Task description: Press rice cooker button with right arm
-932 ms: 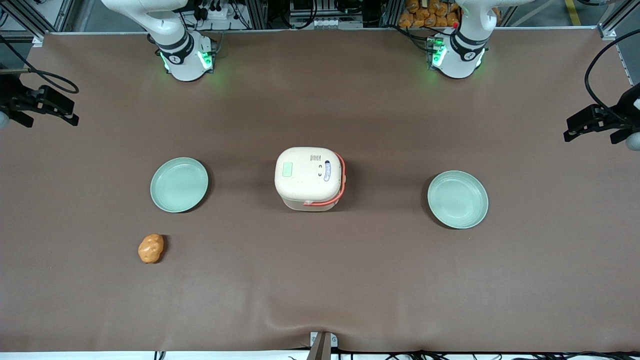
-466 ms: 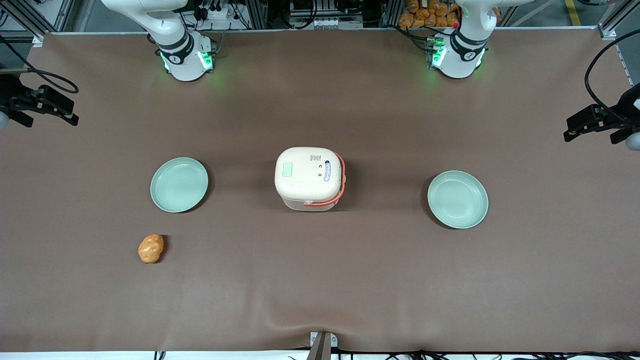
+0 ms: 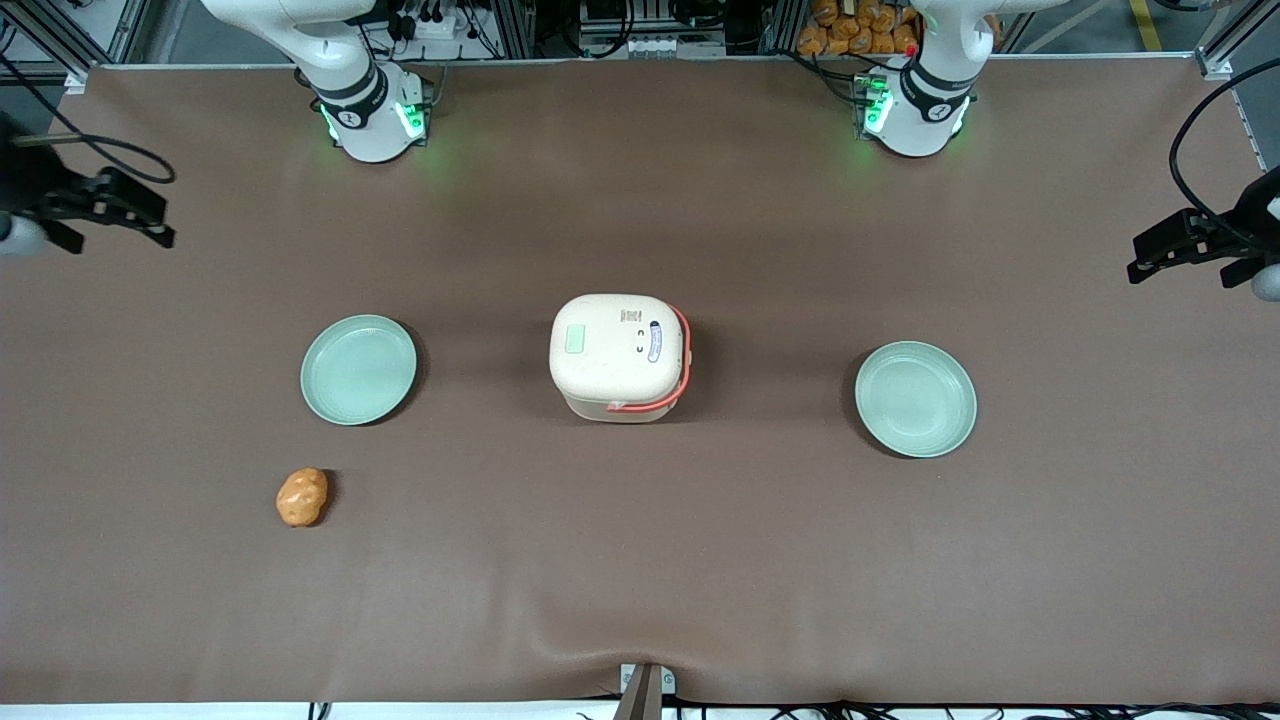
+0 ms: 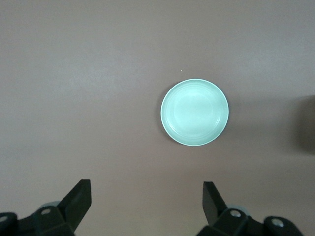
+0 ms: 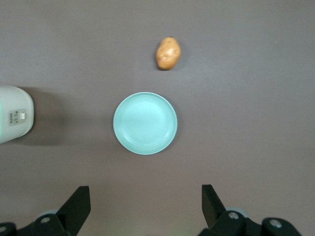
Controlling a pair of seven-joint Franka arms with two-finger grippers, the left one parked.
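Note:
The cream rice cooker [image 3: 618,355] stands closed in the middle of the table, its salmon-red handle [image 3: 684,352] folded down toward the parked arm's end. The pale green button [image 3: 575,339] sits on the lid, on the part toward the working arm's end. My right gripper [image 3: 160,222] hangs high above the table toward the working arm's end, well away from the cooker, open and empty. In the right wrist view the gripper [image 5: 145,195] shows its two fingertips [image 5: 81,196] wide apart over bare mat, and only an edge of the cooker [image 5: 14,120] shows; the button is out of that view.
A pale green plate [image 3: 358,369] lies between my gripper and the cooker and shows in the right wrist view [image 5: 145,123]. A potato [image 3: 302,496] lies nearer the front camera than it. A second plate [image 3: 915,398] lies toward the parked arm's end.
My right gripper has shifted a little toward the middle of the table. The cooker, the plates and the potato have not moved.

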